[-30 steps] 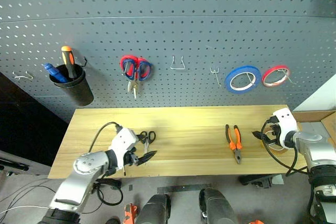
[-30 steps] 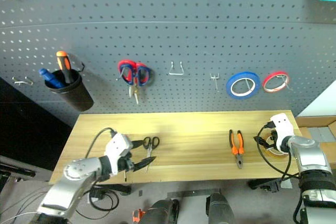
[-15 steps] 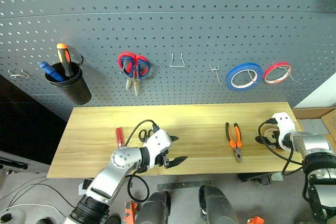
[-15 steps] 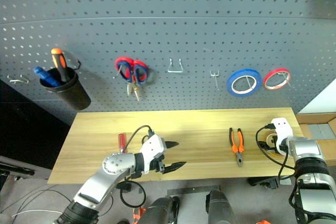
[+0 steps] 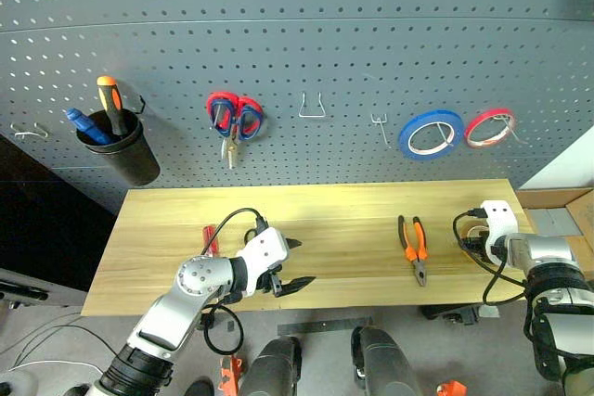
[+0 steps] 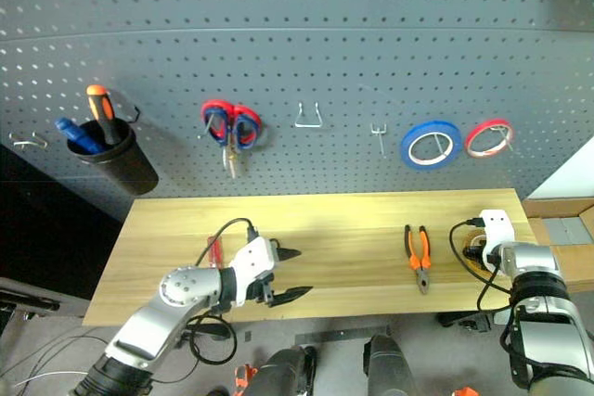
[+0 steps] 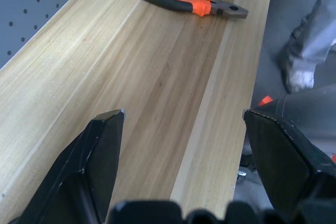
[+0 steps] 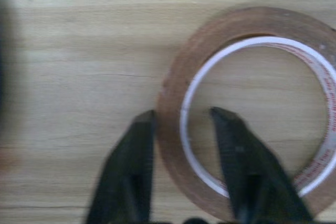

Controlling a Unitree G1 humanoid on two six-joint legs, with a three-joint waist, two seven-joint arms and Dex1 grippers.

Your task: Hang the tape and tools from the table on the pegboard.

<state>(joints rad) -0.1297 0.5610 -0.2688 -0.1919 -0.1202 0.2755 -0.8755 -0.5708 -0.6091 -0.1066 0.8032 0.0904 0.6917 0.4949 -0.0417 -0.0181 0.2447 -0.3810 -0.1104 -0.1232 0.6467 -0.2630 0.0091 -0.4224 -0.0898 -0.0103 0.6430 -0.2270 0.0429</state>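
Right wrist view: right gripper (image 8: 181, 129) now closing across rim of tape (image 8: 247, 108), flat on table (image 8: 79, 77), not yet clamped. Once clamped, ready for lift to pegboard (image 5: 297, 34). Left gripper (image 7: 184, 121) apart, empty.

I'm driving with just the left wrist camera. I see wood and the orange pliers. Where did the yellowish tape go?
Observer: The tape lies flat at the right end of the table, past the pliers.
Operator: Is the other arm near it?
Observer: Yes, the right end effector is right at the ring.
Operator: And the red screwdriver?
Observer: The screwdriver lies on the table behind the left arm, to the left of the left end effector.
Operator: Any free hook up there?
Observer: An empty hook sits on the pegboard above the table's middle.
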